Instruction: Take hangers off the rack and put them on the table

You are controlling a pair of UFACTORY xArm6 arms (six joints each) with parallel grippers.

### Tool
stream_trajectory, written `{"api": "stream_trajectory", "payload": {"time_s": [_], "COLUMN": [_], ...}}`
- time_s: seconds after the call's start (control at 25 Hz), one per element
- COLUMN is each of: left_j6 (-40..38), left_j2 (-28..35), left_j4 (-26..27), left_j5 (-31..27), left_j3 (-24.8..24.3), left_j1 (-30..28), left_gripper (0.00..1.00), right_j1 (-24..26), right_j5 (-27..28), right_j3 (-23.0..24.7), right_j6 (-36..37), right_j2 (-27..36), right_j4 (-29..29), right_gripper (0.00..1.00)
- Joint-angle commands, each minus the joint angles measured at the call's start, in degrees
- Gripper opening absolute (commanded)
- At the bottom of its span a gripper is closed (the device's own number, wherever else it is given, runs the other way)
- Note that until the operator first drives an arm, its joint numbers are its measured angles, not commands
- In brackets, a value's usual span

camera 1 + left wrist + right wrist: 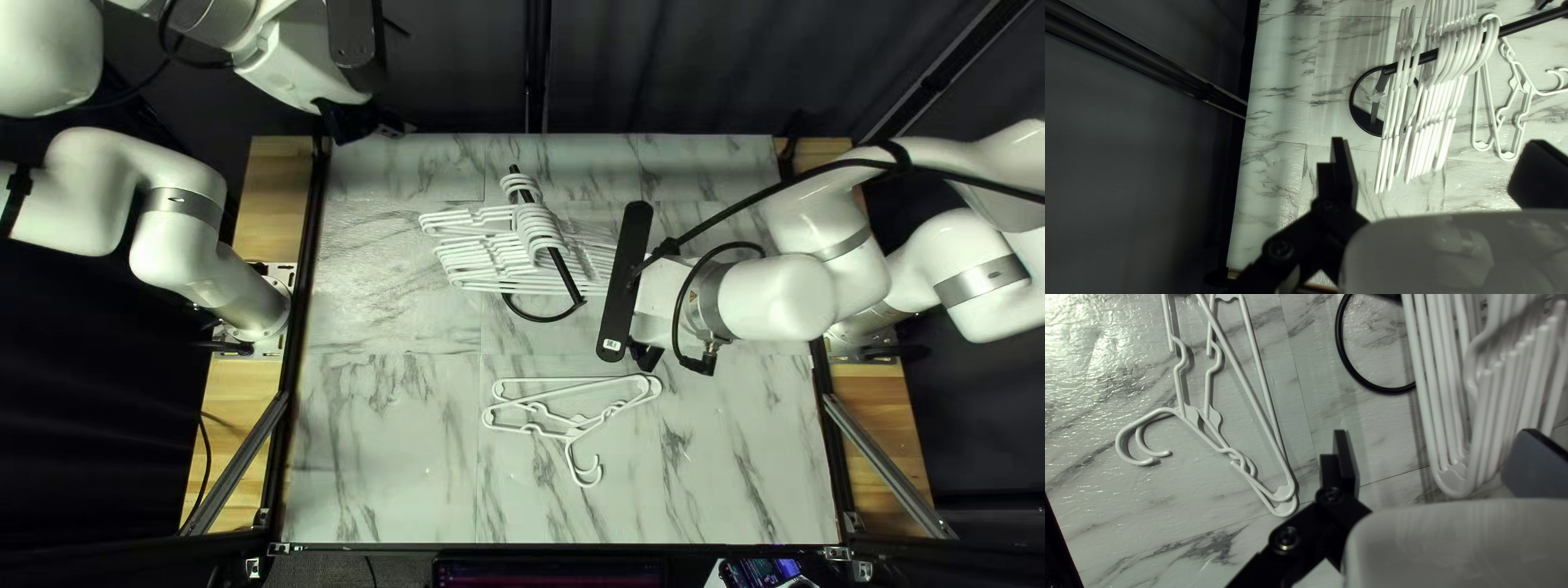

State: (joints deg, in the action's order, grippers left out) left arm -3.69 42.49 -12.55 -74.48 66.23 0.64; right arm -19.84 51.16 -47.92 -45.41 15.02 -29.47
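Right gripper (649, 355), foremost in its own wrist view: fingers (1342, 465) set wide apart, white hangers of the hanging group partly seen beyond and between them. Whether any contact is made with that group cannot quite be told from the angle. In the top left view the gripper is carried over the desk (381, 457), just beside the hanging group.

Loose hangers (1190, 415), white, two: laid flat on the near half of the desk, one partly overlapping the other, hooks pointed toward the near edge.

Hanging hangers (1426, 136), white, many: suspended by their hooks from the black rod (1527, 23) of the rack. Most hooks are bunched closely together; a smaller set is hung a little nearer the rod's far end. The exact number cannot be read where the bars overlap.

Base ring (1389, 391), black: part of the rack, rested on the desk, partly covered by the hanging group.

Left gripper (368, 122): held raised at the far left of the desk, well apart from the loose hangers. Fingers (1343, 174) are likewise spread wide, the hanging group being seen ahead of them.

Curtain (675, 65), dark: hung behind the desk's far edge.
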Motion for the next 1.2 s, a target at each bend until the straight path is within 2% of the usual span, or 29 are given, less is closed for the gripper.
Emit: {"api": "stream_trajectory", "payload": {"time_s": [0.04,0.8,1.2], "left_j6": [0.0,0.0,0.0], "left_j2": [0.0,0.0,0.0], "left_j4": [0.0,0.0,0.0], "left_j5": [0.0,0.0,0.0], "left_j3": [0.0,0.0,0.0], "left_j1": [0.0,0.0,0.0], "left_gripper": [1.0,1.0,1.0], "right_j1": [0.76,1.05,-0.11], "right_j5": [-1.84,-3.3,-2.01], "right_j3": [0.95,0.92,-1.7], "right_j6": [0.43,1.12,0.21], "right_j2": [-0.47,-1.84,-3.76], "right_j4": [0.18,1.22,0.54], "right_gripper": [1.0,1.0,1.0]}}
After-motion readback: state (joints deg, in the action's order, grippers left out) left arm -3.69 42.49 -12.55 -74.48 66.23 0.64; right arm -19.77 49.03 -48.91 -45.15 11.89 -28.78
